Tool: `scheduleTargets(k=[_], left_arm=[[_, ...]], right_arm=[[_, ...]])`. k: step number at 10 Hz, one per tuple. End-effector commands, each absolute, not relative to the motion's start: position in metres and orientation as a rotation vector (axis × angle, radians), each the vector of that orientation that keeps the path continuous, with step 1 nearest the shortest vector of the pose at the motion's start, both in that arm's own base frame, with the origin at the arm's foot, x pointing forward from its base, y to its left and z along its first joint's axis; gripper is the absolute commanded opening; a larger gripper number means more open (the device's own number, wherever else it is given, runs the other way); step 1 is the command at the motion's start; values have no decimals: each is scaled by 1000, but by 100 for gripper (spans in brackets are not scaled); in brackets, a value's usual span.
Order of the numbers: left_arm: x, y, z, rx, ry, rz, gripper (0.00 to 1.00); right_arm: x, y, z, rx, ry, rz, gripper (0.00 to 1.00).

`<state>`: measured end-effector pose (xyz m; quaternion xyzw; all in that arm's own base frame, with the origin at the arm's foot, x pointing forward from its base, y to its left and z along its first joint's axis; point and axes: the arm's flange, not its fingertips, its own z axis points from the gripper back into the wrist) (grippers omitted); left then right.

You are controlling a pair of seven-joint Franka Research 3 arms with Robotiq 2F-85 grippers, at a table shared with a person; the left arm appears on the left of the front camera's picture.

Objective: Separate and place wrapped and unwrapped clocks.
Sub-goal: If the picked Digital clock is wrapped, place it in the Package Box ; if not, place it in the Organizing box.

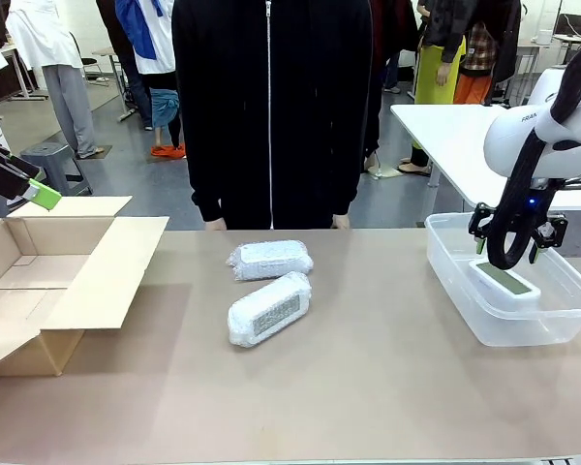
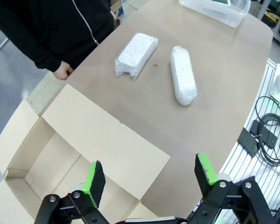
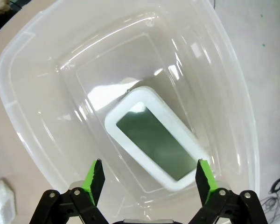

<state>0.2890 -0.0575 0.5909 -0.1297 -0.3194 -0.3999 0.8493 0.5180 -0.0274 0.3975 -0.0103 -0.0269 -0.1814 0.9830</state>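
white clock in tub, right jaws wide above | wrapped clocks between | left jaws wide over cardboard box

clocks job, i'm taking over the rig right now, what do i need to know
Left gripper: open, empty, over the open cardboard box at the left end of the table.
Right gripper: open, empty, over the clear bin at the right end.
Done: bare clock lies screen up in the clear bin.
Left: far wrapped clock and near wrapped clock lie mid-table, not yet placed; probably meant for the cardboard box.
Person stands at the far edge.
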Motion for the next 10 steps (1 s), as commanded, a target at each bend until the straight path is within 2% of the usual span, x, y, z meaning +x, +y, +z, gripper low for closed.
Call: scheduleTargets(k=[1,5,7,10], left_arm=[[289,-57,590,-275,-675,-842,100],[289,-57,590,-275,-675,-842,100],[289,-57,590,-275,-675,-842,100],[289,-57,590,-275,-675,-842,100]], right_arm=[[519,-27,398,8,-34,-359,100],[512,-25,415,-12,-33,-325,100],[492,-17,469,-57,-70,-240,100],[464,-3,538,-1,-98,-123,100]])
